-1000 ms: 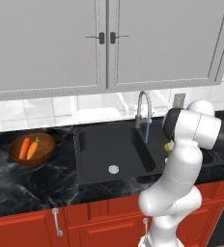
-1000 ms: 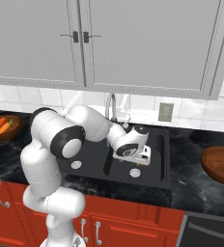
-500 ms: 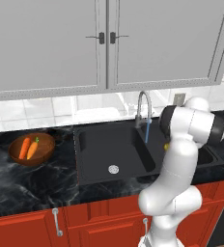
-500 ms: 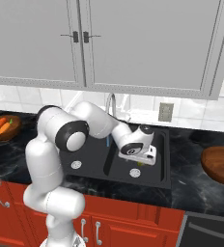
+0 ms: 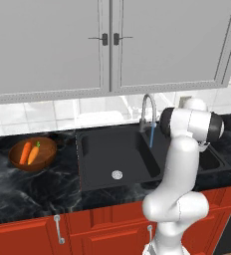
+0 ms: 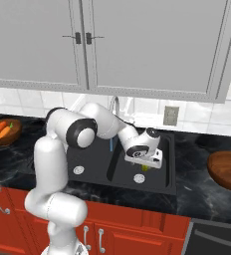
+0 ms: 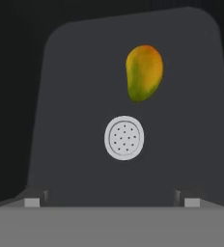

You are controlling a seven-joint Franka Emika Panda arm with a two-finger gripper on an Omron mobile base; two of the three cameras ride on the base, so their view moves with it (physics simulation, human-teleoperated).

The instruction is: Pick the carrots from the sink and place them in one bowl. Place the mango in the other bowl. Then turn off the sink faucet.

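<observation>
Black marble tabletop (image 5: 33, 194) carries the black sink (image 5: 107, 154) mid-span, carrot-filled wooden bowl (image 5: 33, 153) toward its left end, empty wooden bowl (image 6: 227, 170) toward its right.

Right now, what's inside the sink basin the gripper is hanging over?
In the hand view, the mango lies on the basin floor of the sink just beyond the round silver drain. From the right base view the gripper covers most of it.
</observation>
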